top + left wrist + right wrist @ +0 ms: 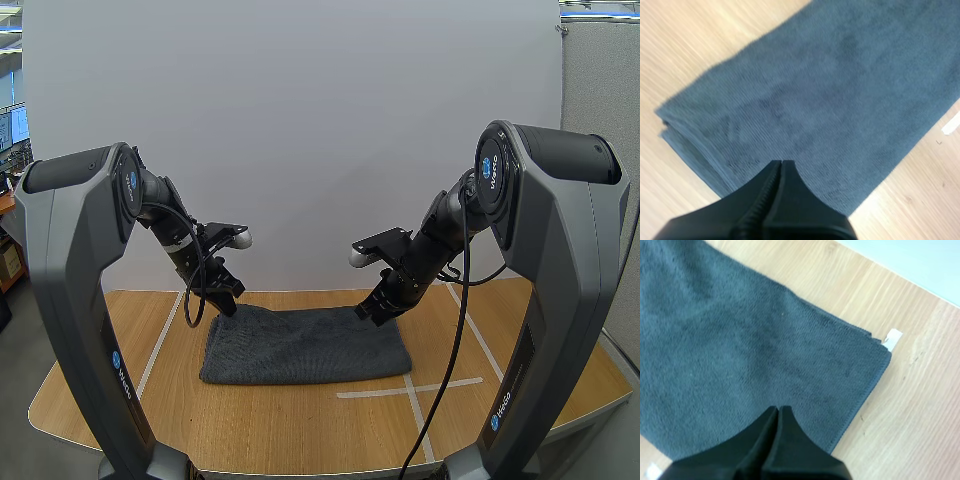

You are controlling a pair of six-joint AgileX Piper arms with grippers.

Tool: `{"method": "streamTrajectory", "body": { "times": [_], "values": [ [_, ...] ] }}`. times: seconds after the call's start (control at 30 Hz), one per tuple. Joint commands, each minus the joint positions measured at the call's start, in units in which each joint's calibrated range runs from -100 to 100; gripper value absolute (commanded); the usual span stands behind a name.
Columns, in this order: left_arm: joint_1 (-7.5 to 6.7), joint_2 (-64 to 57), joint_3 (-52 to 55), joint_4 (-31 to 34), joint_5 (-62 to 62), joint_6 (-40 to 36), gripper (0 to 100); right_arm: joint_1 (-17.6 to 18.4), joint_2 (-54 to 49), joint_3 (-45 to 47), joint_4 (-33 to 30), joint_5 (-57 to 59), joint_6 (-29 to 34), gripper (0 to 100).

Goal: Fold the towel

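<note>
Hiding far corners of the towel [305, 345], left claw [229, 299] and right claw [371, 312] hang closed.

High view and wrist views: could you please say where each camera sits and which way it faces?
High view: behind and above the arm bases, looking forward and down at the table and towel; left arm and right arm show.
Left wrist view: on the left arm, looking down at the towel's layered edge; its shut jaws show.
Right wrist view: on the right arm, looking down at a towel corner; its shut jaws show.
Shared: all three see the towel.
</note>
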Motion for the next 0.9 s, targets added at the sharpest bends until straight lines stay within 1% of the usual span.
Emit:
{"method": "streamTrajectory", "body": {
  "times": [0.0,0.13,0.23,0.3,0.47,0.73,0.87],
  "values": [
    [0.38,-0.78,2.78,-1.06,-2.4,-0.34,0,-0.17,-0.76,0.46,2.03,-0.64,0.29,0],
    [0.44,-0.78,6.35,-2.2,-10.91,-0.09,0,-0.17,-0.18,0.46,4.54,-1.17,-0.33,0],
    [0.44,-0.78,6.87,-4.75,-15.18,1.0,0,-0.17,2.48,0.46,6.14,-1.55,-1.14,0],
    [0.44,-0.78,6.87,-5.83,-16.7,1.73,0,-0.17,4.3,0.46,6.97,-2.08,-1.85,0],
    [0.44,2.59,6.87,-5.45,-18.73,2.06,0,-0.17,8.9,0.46,8.48,-3.42,-3.06,0],
    [0.45,8.9,6.87,-4.97,-20.75,2.06,0,-0.17,11.09,0.46,7.79,-4.8,-3.33,0],
    [0.45,10.74,6.87,-2.37,-20.75,0.99,0,-0.17,11.09,0.46,4.67,-5.63,-2.83,0]
  ]
}}
